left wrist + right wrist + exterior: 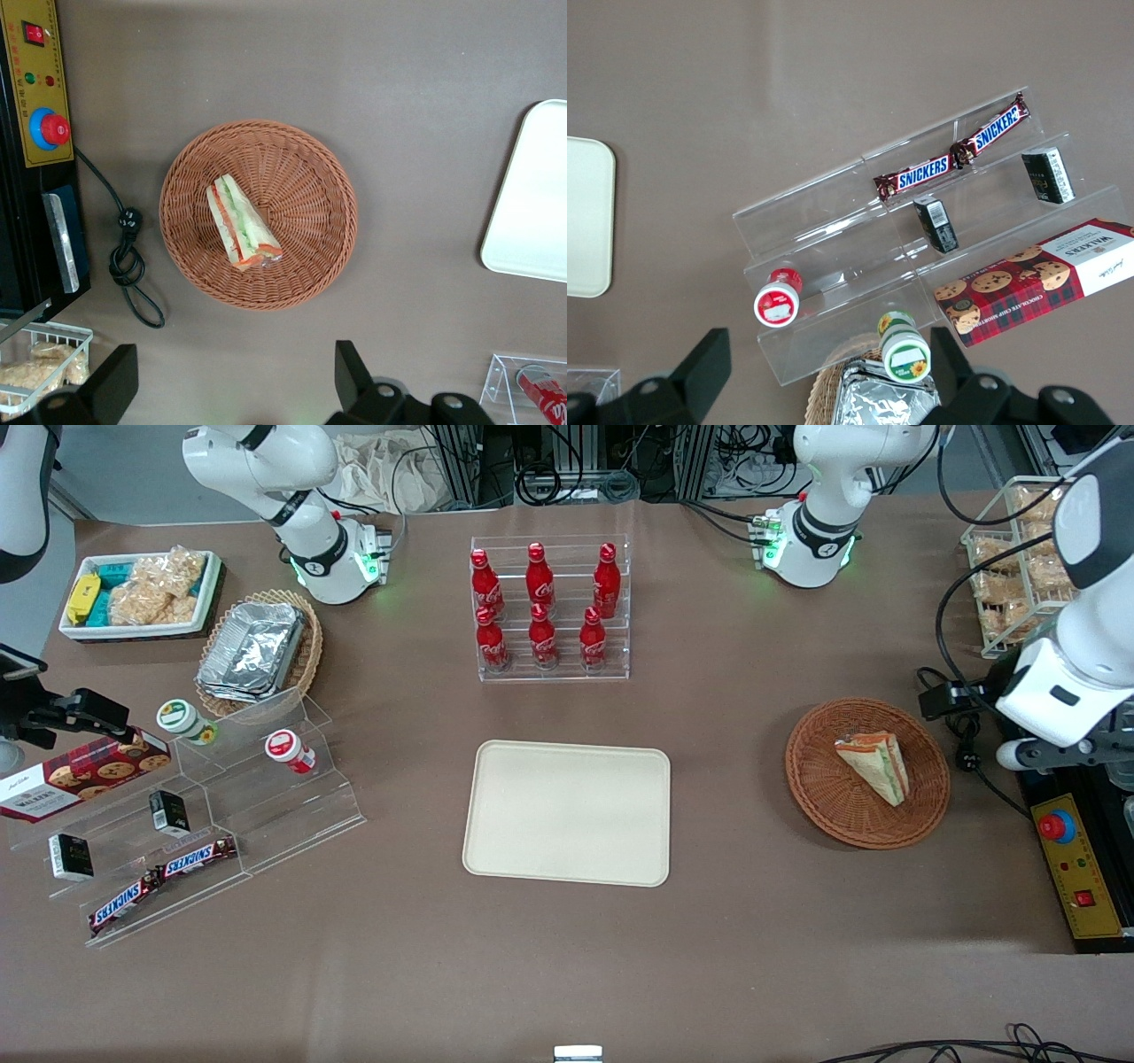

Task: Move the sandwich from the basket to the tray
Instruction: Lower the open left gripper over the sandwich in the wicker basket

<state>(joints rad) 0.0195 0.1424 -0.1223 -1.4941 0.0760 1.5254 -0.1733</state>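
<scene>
Reddish-brown woven basket [867,772] holds a pale sandwich [873,764] striped green and red-orange, cream tray [567,812] on brown table [726,921], black-fingered gripper [232,382], 6 red bottles [542,607].

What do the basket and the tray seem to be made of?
The basket looks like woven wicker, reddish-brown, with visible radial strands. The tray seems matte cream plastic or pressed fibre; its surface is smooth and plain. The open end effector hovers above the basket's edge.

six red cola bottles [542,607] in clear rack [551,666], foil containers [251,650], Snickers bars [161,877]
</scene>
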